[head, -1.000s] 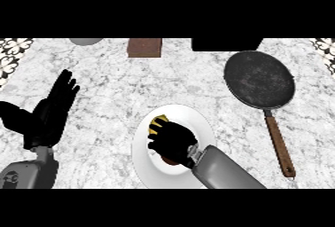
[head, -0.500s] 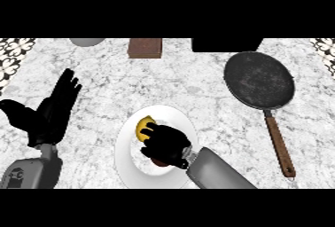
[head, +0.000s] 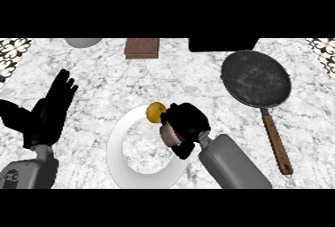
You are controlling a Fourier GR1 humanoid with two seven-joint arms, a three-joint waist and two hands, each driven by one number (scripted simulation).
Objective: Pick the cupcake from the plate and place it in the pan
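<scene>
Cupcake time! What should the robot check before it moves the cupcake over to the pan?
1. Right hand curled round the cupcake: ok, pale top peeks out beside the fingers.
2. Cupcake lifted off the plate: cannot tell, it shows over the plate's right rim.
3. Pan free to take it: ok, nothing lies in it.
4. Way from plate to pan: ok, only bare counter between.
5. Left hand out of the way: ok, open at the view's left.
6. Pan handle clear of the right forearm: ok, they are apart.
</scene>
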